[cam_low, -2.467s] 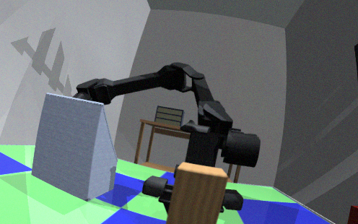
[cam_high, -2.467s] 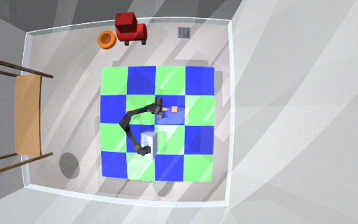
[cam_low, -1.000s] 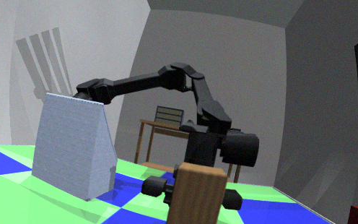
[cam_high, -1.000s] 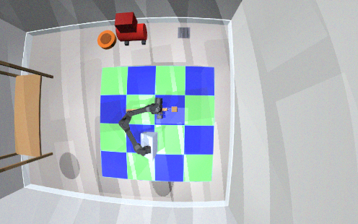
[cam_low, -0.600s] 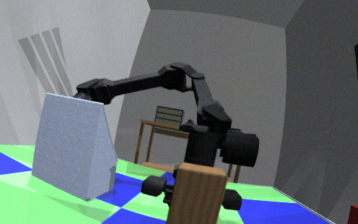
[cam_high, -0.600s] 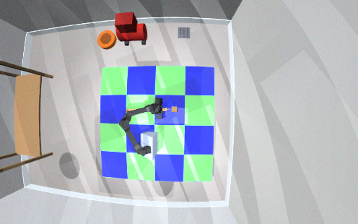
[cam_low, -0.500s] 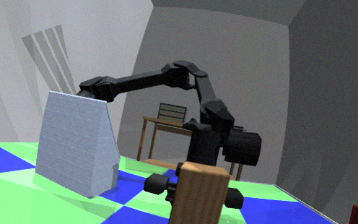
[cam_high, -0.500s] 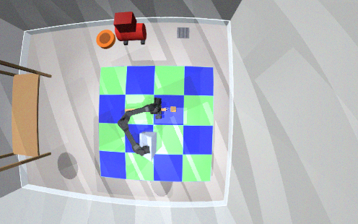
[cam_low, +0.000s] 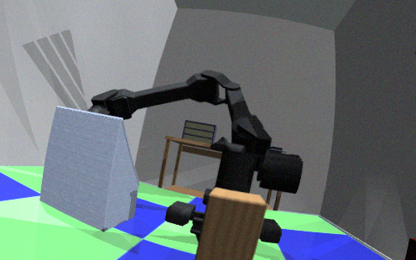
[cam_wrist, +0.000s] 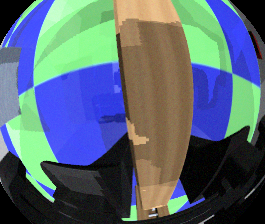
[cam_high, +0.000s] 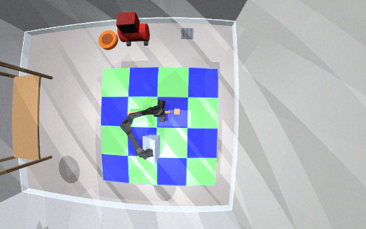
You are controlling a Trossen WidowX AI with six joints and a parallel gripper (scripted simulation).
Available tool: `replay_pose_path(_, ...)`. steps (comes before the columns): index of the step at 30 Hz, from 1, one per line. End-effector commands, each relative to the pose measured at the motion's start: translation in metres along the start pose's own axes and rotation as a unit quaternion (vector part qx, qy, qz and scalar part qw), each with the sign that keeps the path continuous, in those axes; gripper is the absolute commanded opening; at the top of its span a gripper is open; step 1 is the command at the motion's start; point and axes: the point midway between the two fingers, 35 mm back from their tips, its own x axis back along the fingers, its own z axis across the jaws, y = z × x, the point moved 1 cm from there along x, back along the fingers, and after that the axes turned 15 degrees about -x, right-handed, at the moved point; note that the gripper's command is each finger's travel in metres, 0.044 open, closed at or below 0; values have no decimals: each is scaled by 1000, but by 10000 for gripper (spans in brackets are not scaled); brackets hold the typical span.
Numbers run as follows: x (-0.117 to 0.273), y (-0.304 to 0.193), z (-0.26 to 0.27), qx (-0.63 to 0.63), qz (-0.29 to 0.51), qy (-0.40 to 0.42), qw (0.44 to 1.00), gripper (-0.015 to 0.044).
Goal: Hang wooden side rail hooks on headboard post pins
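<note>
The wooden side rail [cam_high: 132, 112] [cam_wrist: 158, 95] runs left to right in the top view, partly under the arm. My gripper [cam_high: 161, 111] [cam_wrist: 146, 133] is shut on the rail near its hook end, one finger on each side. The small steel hooks [cam_wrist: 153, 212] show at the rail's end at the bottom of the wrist view. The headboard post [cam_high: 177, 111] [cam_low: 233, 226] stands upright just beyond that end; a small gap shows between them from above. The slot and pins are hidden. Whether the rail's far end touches the table cannot be told.
A grey wedge-shaped block [cam_high: 151, 144] [cam_low: 86, 168] stands beside the arm's base, on the checkered surface [cam_high: 201, 171]. A red object [cam_high: 139, 33], an orange ring-shaped thing [cam_high: 108, 40] and a wooden table [cam_high: 26, 118] are farther off.
</note>
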Motion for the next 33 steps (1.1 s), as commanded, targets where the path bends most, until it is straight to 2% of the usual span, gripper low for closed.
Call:
replay_pose_path(1,5,0,-3,4,-3,-5,1000,0)
replay_pose_path(33,10,0,-3,4,-3,-5,1000,0)
